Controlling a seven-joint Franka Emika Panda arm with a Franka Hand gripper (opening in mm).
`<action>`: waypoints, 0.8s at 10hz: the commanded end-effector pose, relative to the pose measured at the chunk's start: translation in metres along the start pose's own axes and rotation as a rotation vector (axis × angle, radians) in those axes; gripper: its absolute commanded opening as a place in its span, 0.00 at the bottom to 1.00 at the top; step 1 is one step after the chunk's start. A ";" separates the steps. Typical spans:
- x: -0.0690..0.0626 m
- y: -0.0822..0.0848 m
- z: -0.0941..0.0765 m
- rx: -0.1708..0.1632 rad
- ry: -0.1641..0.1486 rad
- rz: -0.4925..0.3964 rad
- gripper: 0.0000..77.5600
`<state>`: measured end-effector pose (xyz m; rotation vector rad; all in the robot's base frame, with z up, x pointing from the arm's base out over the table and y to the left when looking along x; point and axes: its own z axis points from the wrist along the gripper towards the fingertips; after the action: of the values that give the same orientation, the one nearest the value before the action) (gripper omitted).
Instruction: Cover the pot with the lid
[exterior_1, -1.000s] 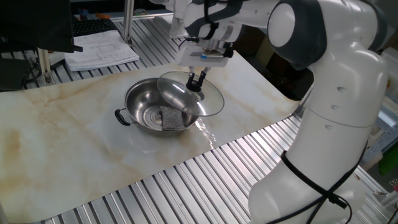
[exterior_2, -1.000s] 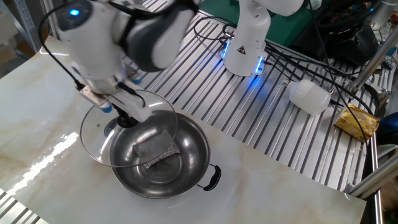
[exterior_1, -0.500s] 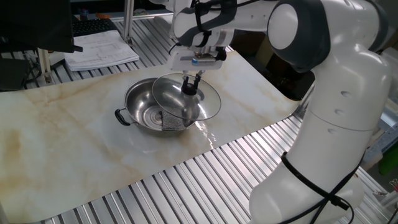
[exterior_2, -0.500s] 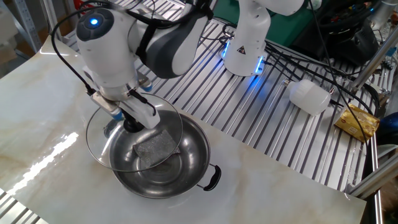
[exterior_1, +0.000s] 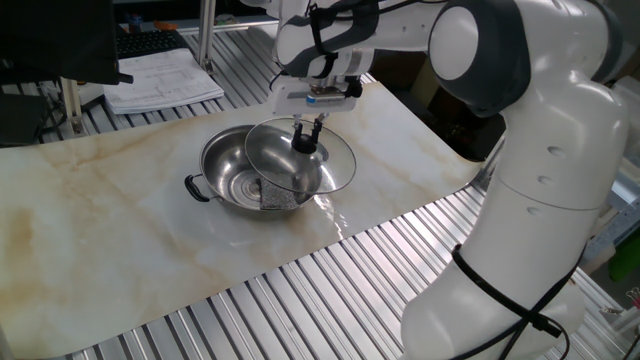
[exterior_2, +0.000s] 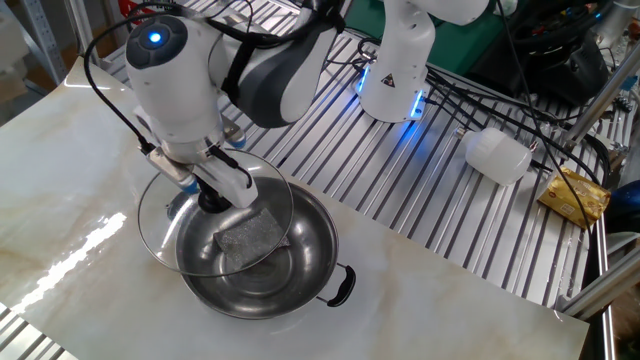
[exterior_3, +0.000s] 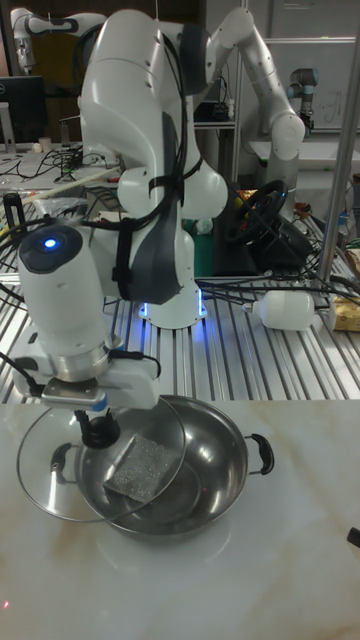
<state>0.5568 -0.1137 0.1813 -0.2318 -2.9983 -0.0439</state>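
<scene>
While I watched, the gripper (exterior_1: 307, 137), jaws clamped on the knob, had barely moved the lid (exterior_1: 300, 161), partly over the pot (exterior_1: 235, 175); still offset, not seated.

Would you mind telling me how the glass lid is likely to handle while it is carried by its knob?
The lid looks like rigid glass, so probably stiff but breakable if dropped. Held only by its small central knob in the gripper, it could tilt or swing. Hanging half over the pot, it may clink against the rim.
</scene>
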 end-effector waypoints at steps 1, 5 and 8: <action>-0.002 0.000 -0.002 0.068 0.023 -0.026 0.01; -0.002 0.000 -0.002 0.079 0.033 -0.063 0.01; -0.002 0.000 -0.002 0.019 0.061 -0.146 0.01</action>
<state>0.5573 -0.1141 0.1801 -0.0865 -2.9503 0.0324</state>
